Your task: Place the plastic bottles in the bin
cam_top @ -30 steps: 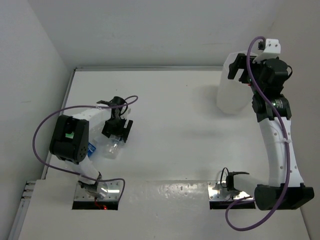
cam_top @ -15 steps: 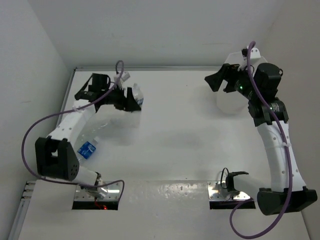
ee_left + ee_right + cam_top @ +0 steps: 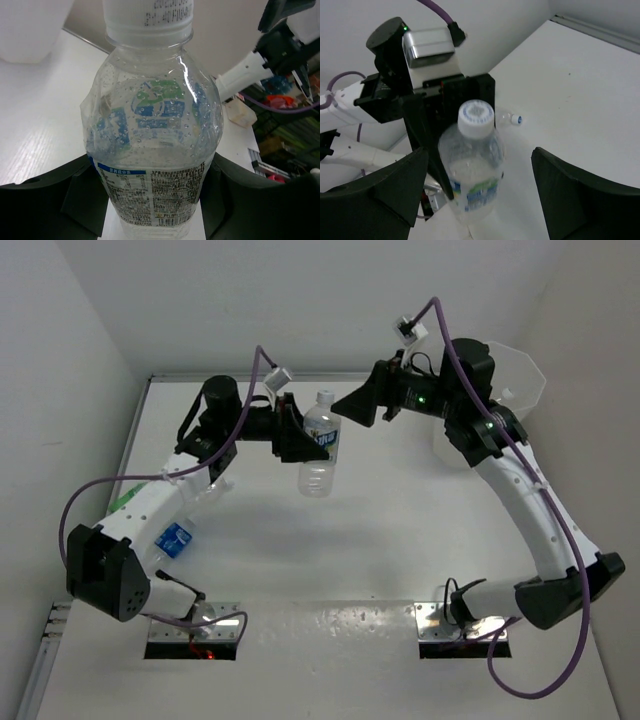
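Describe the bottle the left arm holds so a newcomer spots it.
Look above the far middle of the table, between the arms. The left end effector grips a white-capped bottle in the air; another bottle lies on the table.

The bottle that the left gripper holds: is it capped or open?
Capped. A white cap sits on the neck of the bottle, seen from above in the right wrist view.

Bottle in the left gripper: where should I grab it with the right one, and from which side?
Take the bottle by the shoulder just under its white cap, coming in from the bin side, opposite the left gripper. That gripper clamps the labelled middle, so the cap end is free, and it faces the open right gripper.
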